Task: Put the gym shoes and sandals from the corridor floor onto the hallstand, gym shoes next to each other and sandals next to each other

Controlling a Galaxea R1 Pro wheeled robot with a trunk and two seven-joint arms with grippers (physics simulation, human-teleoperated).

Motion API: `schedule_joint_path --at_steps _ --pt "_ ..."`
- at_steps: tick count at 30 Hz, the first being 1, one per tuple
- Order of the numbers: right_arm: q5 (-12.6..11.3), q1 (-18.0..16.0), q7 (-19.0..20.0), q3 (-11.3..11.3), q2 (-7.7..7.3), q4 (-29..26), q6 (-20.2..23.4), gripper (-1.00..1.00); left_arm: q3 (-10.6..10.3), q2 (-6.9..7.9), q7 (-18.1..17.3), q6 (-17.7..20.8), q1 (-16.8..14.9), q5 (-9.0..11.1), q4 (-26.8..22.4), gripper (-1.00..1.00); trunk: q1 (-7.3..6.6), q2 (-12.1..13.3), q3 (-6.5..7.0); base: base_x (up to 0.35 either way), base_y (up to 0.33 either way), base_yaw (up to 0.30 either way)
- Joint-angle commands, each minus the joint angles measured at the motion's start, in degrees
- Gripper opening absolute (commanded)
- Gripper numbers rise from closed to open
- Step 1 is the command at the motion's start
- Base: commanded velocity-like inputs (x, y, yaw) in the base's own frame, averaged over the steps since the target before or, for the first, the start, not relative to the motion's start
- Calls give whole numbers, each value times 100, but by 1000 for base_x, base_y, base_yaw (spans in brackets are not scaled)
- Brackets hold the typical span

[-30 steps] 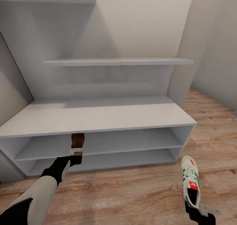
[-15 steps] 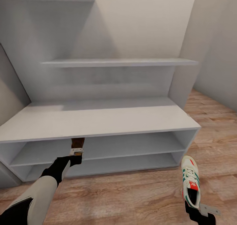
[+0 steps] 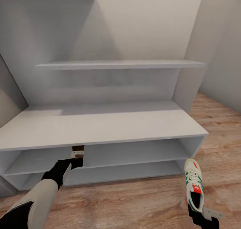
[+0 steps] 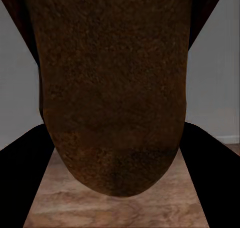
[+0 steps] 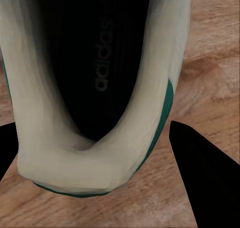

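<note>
the left hand point(image 3: 78, 154) is clenched on a brown sandal point(image 4: 115, 87), holding it at the front lip of the shoe rack point(image 3: 100, 128), just under the white top and level with the upper open shelf. from the head view most of the sandal is hidden behind that top edge. the right hand point(image 3: 199, 213) is clamped on the heel of a white sneaker point(image 3: 194, 188) with green stripes, held low, toe toward the rack, over the wooden floor point(image 3: 134, 202) near the rack's right end. the other sandal and sneaker are not to be seen.

the step in hand looks to be sliding the sandal onto the upper shelf. to do it well, keep the sandal level and below the top board so it does not catch, push it deep enough that its whole sole rests on the shelf, and set it toward one side, leaving room beside it for its partner. let go only once it sits flat, then draw the arm straight back.
</note>
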Motion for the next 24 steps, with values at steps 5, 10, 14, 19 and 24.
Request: schedule_joint_path --at_steps 5,10,14,19,24 --pt "-40 -4 3 12 -1 5 -19 -100 47 -4 -52 27 -3 -62 -11 -100 1 -2 -5 75 0 0" --pt "-40 -6 3 12 -1 5 -19 -100 47 31 -52 28 -3 -60 -11 -100 1 -2 -5 35 0 0" --pt "-40 -6 3 12 -1 5 -19 -100 47 56 -52 28 -3 -60 -11 -100 1 -2 -5 165 0 0" --pt "-40 -3 3 12 -1 5 -19 -100 47 65 -52 27 4 -59 -11 -100 1 -2 -5 118 0 0" --pt "-40 -2 3 12 -1 5 -19 -100 47 67 -52 24 11 -59 -11 -100 1 -2 -5 25 0 0"
